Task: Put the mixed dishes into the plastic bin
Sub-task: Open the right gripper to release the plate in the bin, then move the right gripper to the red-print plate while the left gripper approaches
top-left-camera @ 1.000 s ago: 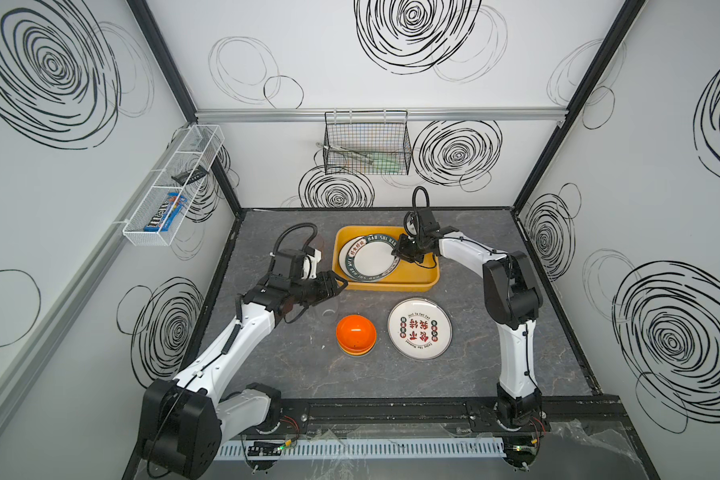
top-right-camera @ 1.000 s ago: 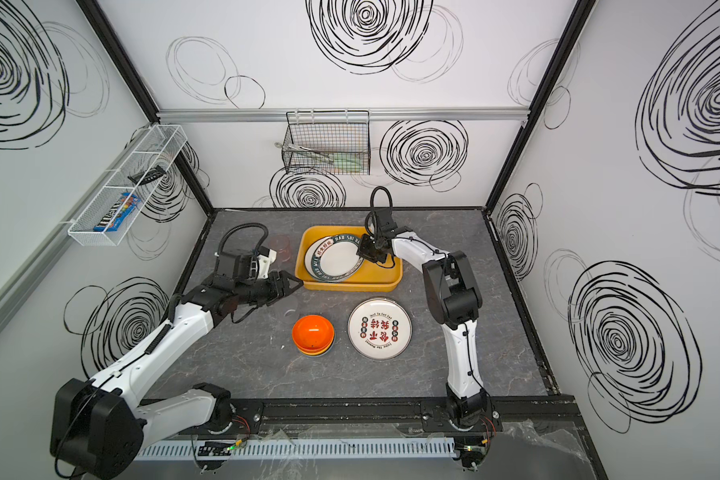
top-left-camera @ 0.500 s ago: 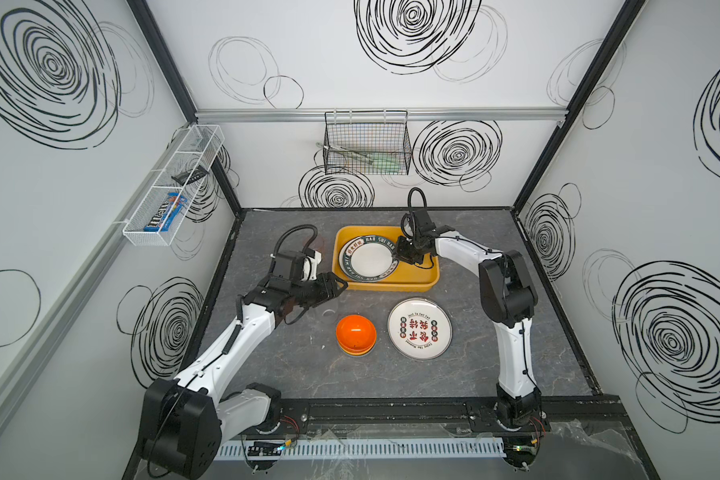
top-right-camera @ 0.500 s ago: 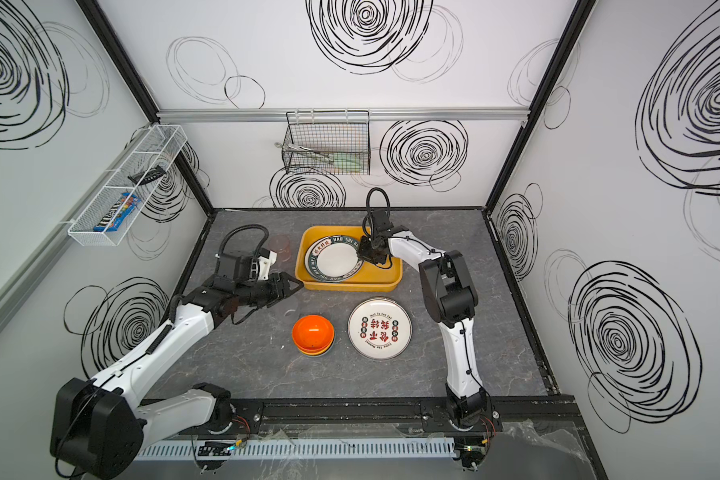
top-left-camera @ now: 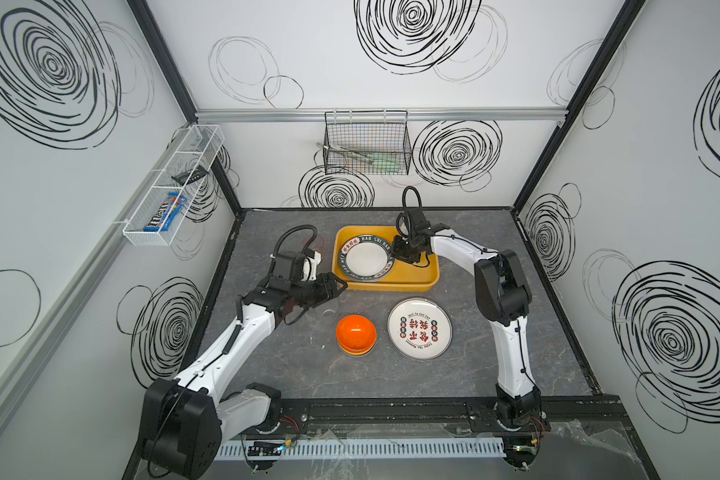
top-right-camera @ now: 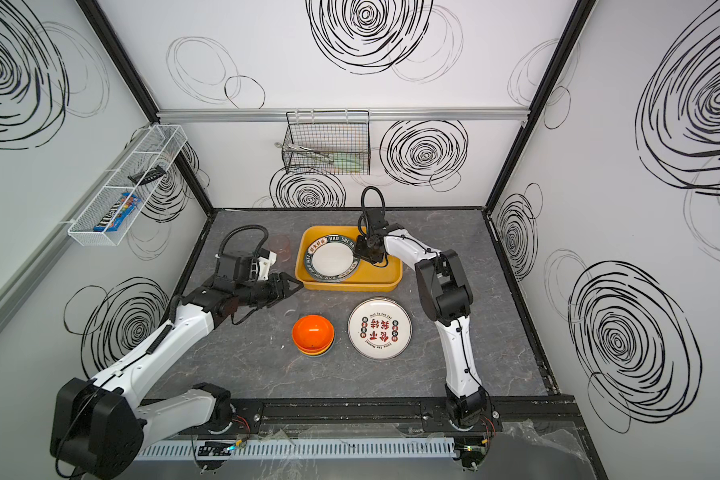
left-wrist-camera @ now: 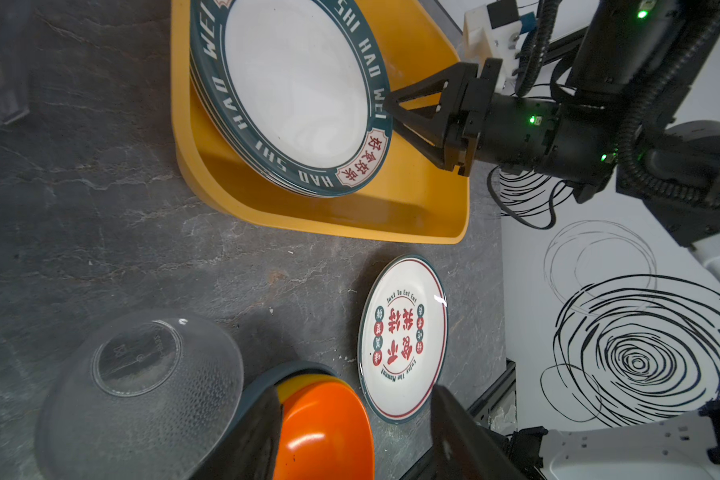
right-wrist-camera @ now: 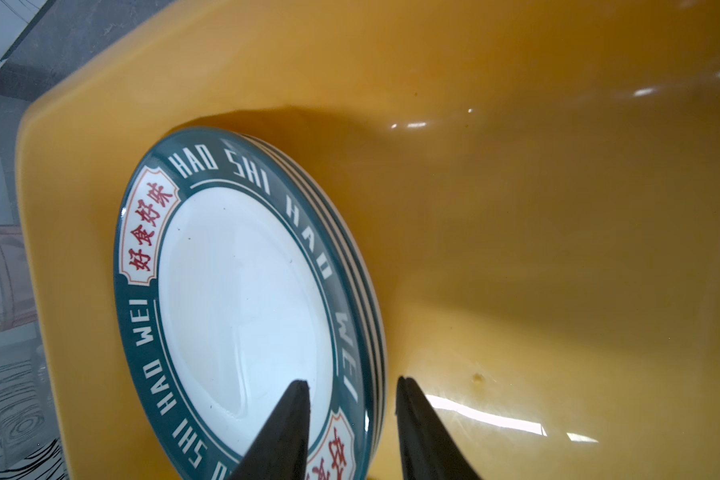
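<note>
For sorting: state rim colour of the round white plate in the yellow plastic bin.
Plate: dark green, white lettering; right wrist view.

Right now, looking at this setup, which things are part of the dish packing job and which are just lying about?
Job: yellow bin, green-rimmed plates stacked in it, red-character plate, stacked bowls, clear cup, pinkish cup.
Lying about: black wire basket on the back wall, white mesh rack on a side wall, candy packet inside it.
</note>
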Available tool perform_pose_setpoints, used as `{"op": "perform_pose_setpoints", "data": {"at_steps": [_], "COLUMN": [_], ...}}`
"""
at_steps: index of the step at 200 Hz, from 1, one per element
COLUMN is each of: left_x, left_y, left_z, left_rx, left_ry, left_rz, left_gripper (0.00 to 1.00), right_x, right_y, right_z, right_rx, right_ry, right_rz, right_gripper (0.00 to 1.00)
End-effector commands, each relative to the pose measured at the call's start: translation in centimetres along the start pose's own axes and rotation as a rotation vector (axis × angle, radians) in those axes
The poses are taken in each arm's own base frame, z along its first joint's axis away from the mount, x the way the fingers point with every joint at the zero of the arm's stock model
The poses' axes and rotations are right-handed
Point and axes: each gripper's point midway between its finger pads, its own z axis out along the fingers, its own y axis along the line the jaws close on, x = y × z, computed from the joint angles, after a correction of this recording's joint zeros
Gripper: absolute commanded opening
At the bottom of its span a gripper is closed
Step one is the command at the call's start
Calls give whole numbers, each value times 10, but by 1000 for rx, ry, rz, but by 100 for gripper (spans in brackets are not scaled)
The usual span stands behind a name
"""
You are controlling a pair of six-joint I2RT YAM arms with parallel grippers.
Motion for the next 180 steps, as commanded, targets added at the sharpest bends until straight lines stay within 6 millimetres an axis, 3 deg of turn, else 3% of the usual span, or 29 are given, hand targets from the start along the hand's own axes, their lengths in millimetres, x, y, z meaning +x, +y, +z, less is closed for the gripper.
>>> {"op": "perform_pose_setpoints", "data": {"at_steps": [1, 41, 87, 180], "left_x": [-6, -5, -2, 39], "left_y": [-5, -8, -18, -48], "left_z": [-3, -4, -5, 16], "left_rx": [32, 43, 65, 87], "left_ry": [-32, -30, -18, 114], "left_rz": [13, 22, 52, 170], "left_gripper": [61, 61, 65, 65], "right_x": [-1, -2, 11, 70], "right_y": [0, 5, 11, -4], "right_z": [-11, -38, -71, -131], "right_rx": [39, 33, -12, -124], "right_ry": [-9, -47, -56, -8], "right_rz": [-18, -38, -60, -77], "right_gripper": [40, 40, 42, 44]}}
